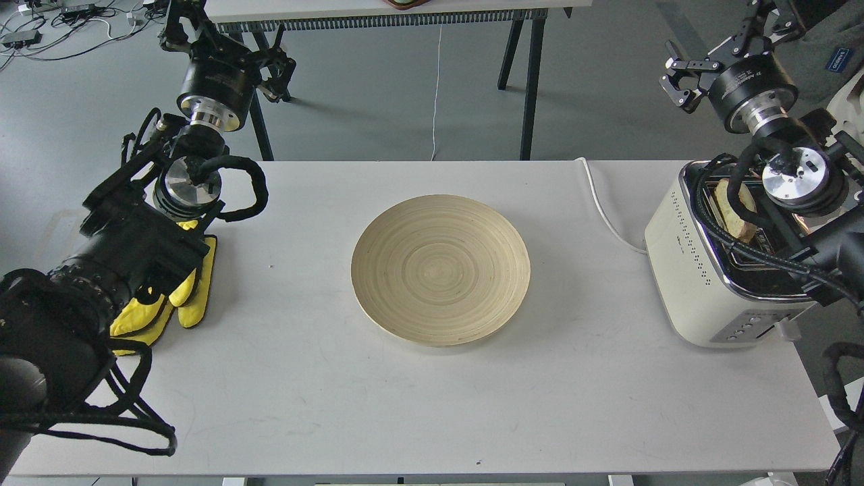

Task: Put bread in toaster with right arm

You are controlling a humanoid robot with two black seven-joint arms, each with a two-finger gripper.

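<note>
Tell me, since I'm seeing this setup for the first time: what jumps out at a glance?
The big round bamboo plate sits bare at the middle of the white table. At the right edge, the cream toaster has the bread standing in a slot, with the right pincer open above and behind it. On the left, yellow-and-black gloves show brightly under the other arm.

A white desk fills the foreground, its top faintly scuffed. Behind it spreads a smooth grey floor, evenly lit, with soft shadows. A second table stands further back on black angled legs, a white cable hanging down from it. Cables and power strips lie tangled on the floor at far left.
</note>
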